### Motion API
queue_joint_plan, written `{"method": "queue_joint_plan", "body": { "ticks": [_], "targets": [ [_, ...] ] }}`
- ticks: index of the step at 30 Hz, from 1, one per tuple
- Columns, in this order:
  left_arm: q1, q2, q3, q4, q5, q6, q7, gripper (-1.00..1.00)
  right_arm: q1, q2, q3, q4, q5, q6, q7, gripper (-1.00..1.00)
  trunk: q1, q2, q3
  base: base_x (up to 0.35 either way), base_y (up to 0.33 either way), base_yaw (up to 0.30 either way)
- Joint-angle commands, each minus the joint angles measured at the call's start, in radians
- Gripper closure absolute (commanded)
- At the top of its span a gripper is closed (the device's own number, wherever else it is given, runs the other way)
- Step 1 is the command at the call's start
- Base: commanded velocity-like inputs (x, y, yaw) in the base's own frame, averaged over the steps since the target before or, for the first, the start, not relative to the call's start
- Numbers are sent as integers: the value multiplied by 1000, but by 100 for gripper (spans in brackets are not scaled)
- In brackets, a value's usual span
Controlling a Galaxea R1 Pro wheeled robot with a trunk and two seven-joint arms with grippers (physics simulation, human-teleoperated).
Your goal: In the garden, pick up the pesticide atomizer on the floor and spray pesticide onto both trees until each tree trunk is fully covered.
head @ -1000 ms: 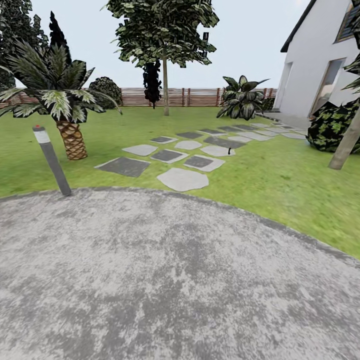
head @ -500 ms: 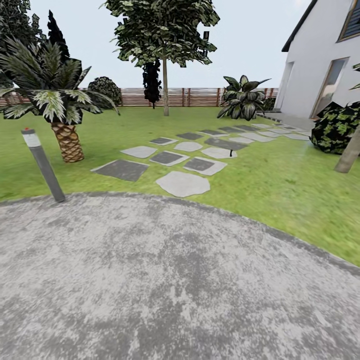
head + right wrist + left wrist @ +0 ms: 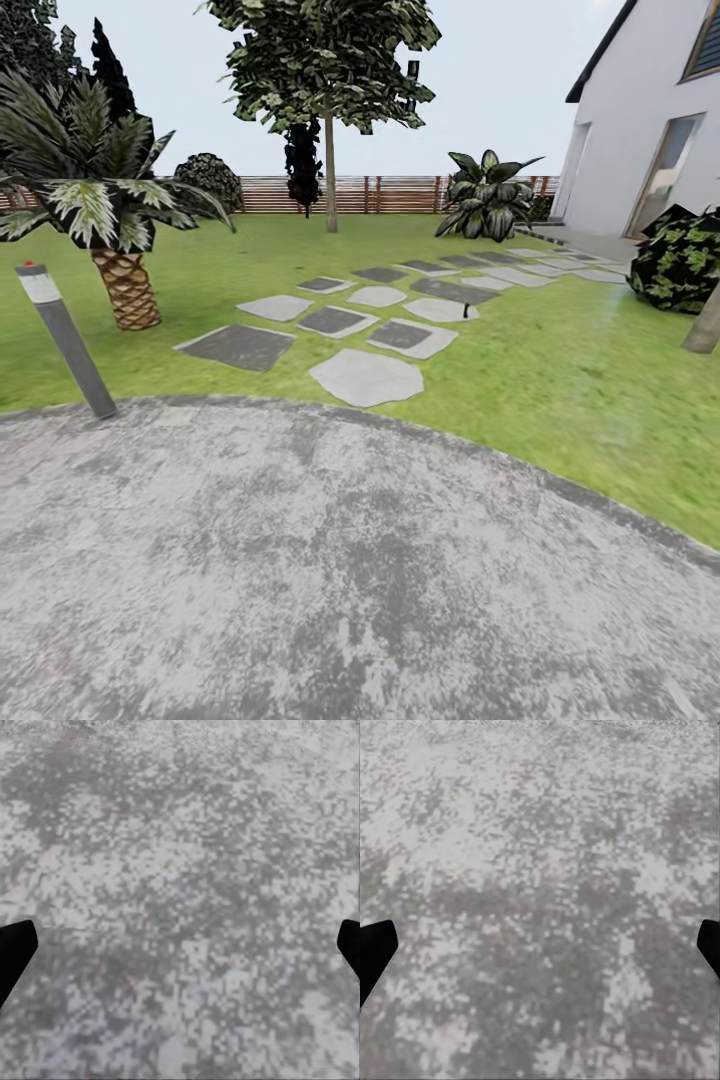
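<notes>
From the head camera I look across a grey mottled paved area point(image 3: 330, 580) toward the garden lawn point(image 3: 560, 370), closed at the back by a brown slatted fence point(image 3: 390, 194), with a white house point(image 3: 640, 130) on the right. A tall tree point(image 3: 330, 60) with a thin-looking straight trunk point(image 3: 330, 180) stands far off before the fence; a second trunk point(image 3: 705, 325) leans in at the right edge, beside a dark bush point(image 3: 680, 258). Stepping stones point(image 3: 366, 377) run from the paving toward the house. On one of them, well away from me, stands a small dark upright thing point(image 3: 465, 311), too small for me to identify; I cannot tell where the atomizer is. A palm point(image 3: 120, 285) and a leaning bollard point(image 3: 65, 340) stand on my left.

My left gripper point(image 3: 540, 952) has its fingers point(image 3: 373, 949) spread wide over bare paving, pinching nothing. My right gripper point(image 3: 180, 949) shows the same: fingers point(image 3: 15, 945) wide apart, nothing between them.
</notes>
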Motion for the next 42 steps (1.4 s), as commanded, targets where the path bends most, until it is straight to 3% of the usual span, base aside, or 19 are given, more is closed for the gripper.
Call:
{"method": "queue_joint_plan", "body": {
  "ticks": [1, 42],
  "targets": [
    [0, 0, 0, 0, 0, 0, 0, -100, 0, 0, 0, 0, 0, 0, 0, -100, 0, 0, 0, 340, 0, 0],
    [0, 0, 0, 0, 0, -1, 0, -100, 0, 0, 0, 0, 0, 0, 0, -100, 0, 0, 0, 340, 0, 0]
  ]
}}
